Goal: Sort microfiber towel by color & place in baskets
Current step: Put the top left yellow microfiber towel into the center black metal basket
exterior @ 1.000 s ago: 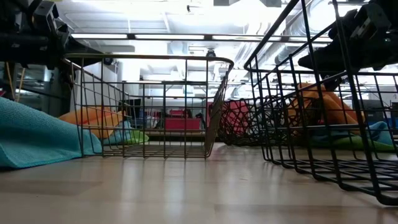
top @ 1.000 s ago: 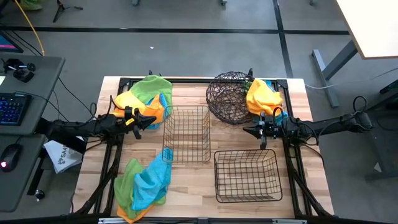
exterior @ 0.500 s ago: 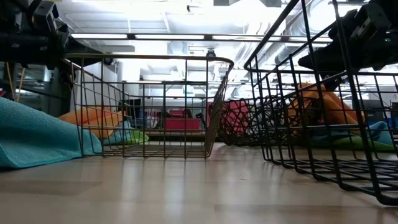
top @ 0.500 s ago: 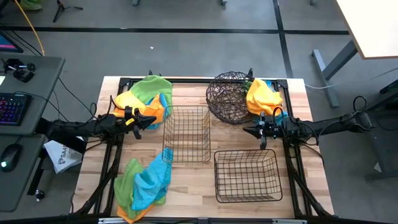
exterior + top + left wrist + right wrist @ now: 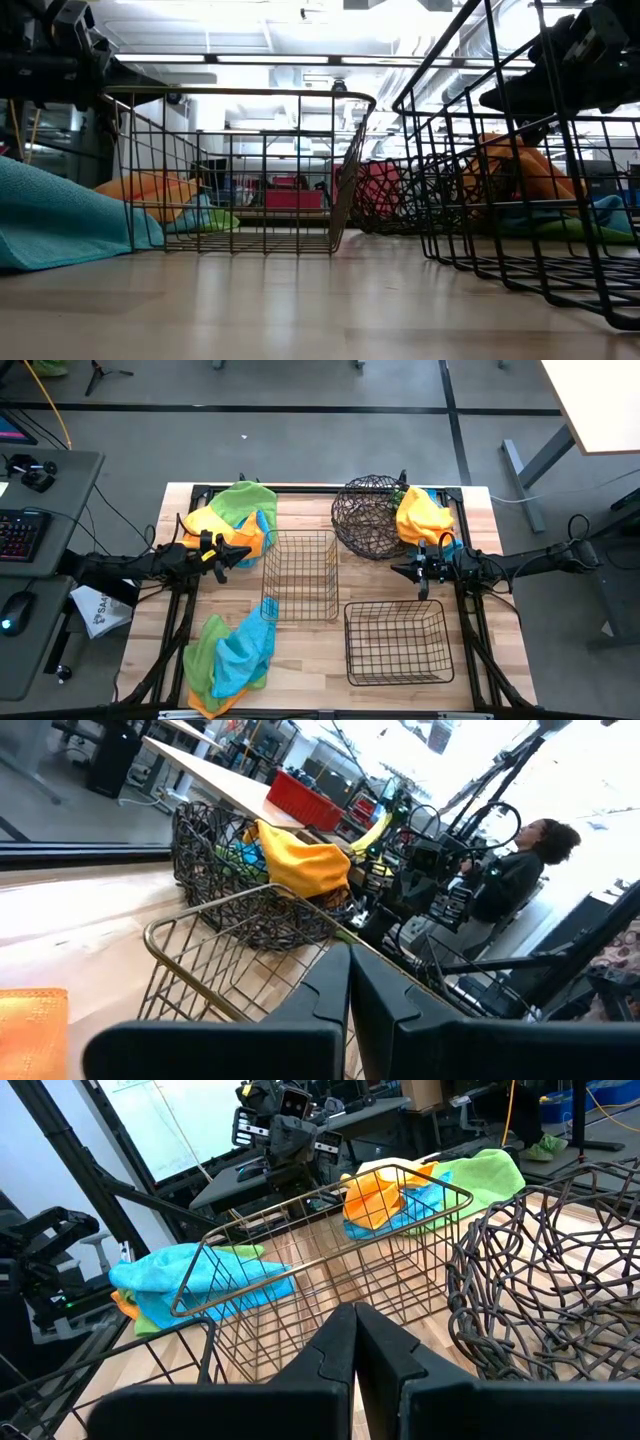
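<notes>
Since microfiber is light, limp and grippy, each towel should bunch when pinched; take a raised fold at a heap's top, one color only. Towels sit in three mixed heaps on the surface: far-left (image 5: 232,520), near-left (image 5: 232,656), far-right (image 5: 424,518) beside the round basket (image 5: 368,516). Both rectangular baskets (image 5: 299,574) hold nothing. Left gripper (image 5: 243,552) and right gripper (image 5: 397,568) hover with fingers together, holding nothing.

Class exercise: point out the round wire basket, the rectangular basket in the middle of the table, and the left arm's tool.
round wire basket (image 5: 368,515), high view, on its woven wall.
middle rectangular basket (image 5: 299,536), high view, on its far rim.
left tool (image 5: 238,552), high view, between its fingertips.
</notes>
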`<state>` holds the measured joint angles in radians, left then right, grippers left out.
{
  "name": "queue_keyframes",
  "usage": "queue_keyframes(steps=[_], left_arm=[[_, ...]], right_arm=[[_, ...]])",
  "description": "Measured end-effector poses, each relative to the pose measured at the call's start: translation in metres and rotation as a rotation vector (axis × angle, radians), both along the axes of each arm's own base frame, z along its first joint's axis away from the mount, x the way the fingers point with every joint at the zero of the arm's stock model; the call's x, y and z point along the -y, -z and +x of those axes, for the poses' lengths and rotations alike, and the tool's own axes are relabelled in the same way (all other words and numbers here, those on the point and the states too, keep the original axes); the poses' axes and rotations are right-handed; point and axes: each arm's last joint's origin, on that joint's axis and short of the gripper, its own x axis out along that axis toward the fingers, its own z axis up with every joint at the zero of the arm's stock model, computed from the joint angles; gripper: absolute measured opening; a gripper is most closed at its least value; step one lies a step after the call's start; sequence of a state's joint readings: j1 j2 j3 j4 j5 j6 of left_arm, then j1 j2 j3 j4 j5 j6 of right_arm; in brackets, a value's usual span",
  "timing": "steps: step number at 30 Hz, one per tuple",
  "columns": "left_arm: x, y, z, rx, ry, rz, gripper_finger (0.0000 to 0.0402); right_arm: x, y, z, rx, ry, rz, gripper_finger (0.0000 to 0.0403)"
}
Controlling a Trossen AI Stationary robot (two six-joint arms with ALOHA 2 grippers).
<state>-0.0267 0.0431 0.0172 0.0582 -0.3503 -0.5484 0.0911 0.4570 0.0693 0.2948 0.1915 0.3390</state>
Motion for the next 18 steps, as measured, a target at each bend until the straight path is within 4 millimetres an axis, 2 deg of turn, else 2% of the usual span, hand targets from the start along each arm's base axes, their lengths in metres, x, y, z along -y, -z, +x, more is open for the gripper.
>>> queue_keyframes(steps=[2,5,8,11,14,18], left_arm=[[-0.001,-0.002,-0.001,0.038,-0.044,-0.038,0.0000],[-0.005,-0.013,-0.003,0.189,-0.161,-0.135,0.0000],[-0.006,-0.026,-0.006,0.284,-0.200,-0.078,0.0003],[-0.006,-0.054,-0.008,0.301,-0.241,-0.015,0.0016],[-0.008,-0.090,-0.008,0.231,-0.313,0.055,0.0041],[-0.009,-0.133,-0.005,-0.039,-0.371,0.199,0.0089]], right_arm=[[0.000,0.000,0.000,0.000,0.000,0.000,0.0003],[0.000,0.000,0.000,0.000,0.000,0.000,0.0003],[0.000,0.000,0.000,0.000,0.000,0.000,0.0003],[0.000,0.000,0.000,0.000,0.000,0.000,0.0003],[0.000,0.000,0.000,0.000,0.000,0.000,0.0003],[0.000,0.000,0.000,0.000,0.000,0.000,0.0003]])
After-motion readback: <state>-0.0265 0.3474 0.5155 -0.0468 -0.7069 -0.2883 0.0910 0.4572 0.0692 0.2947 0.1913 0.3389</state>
